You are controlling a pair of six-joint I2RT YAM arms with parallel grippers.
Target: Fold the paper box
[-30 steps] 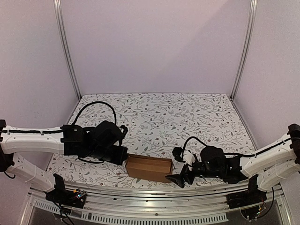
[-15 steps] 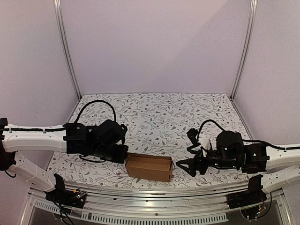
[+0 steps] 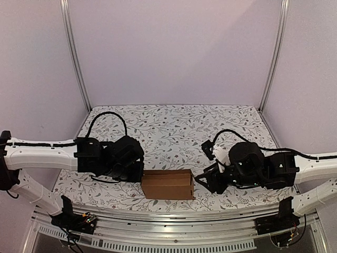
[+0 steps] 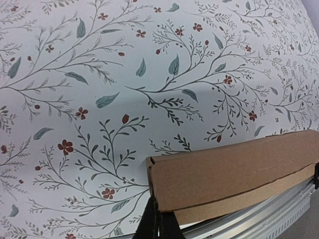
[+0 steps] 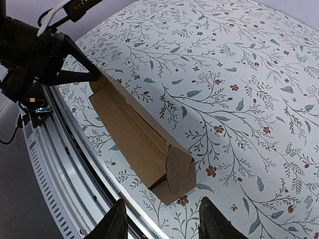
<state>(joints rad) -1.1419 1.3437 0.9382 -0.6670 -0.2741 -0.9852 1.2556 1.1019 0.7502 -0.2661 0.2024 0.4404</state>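
The paper box (image 3: 167, 184) is a small oblong brown carton lying near the table's front edge, between both arms. In the left wrist view the paper box (image 4: 234, 169) fills the lower right, and my left gripper (image 4: 158, 219) is shut with its tips pressed against the carton's lower left end corner. The same left gripper (image 3: 139, 178) sits at the carton's left end. My right gripper (image 3: 201, 182) hovers just off the right end. In the right wrist view the paper box (image 5: 134, 132) shows a folded end flap, and my right gripper (image 5: 162, 208) stands open just short of it, holding nothing.
An aluminium rail (image 3: 168, 219) runs along the table's front edge right below the carton. The floral tablecloth (image 3: 179, 132) stretches behind it to the back wall. Metal frame posts (image 3: 75, 58) stand at the back corners. A black cable (image 3: 108, 117) loops over the left arm.
My right gripper has risen beside the carton's right end, its jaws narrowing. The carton has turned slightly to lie square. The left arm has barely moved.
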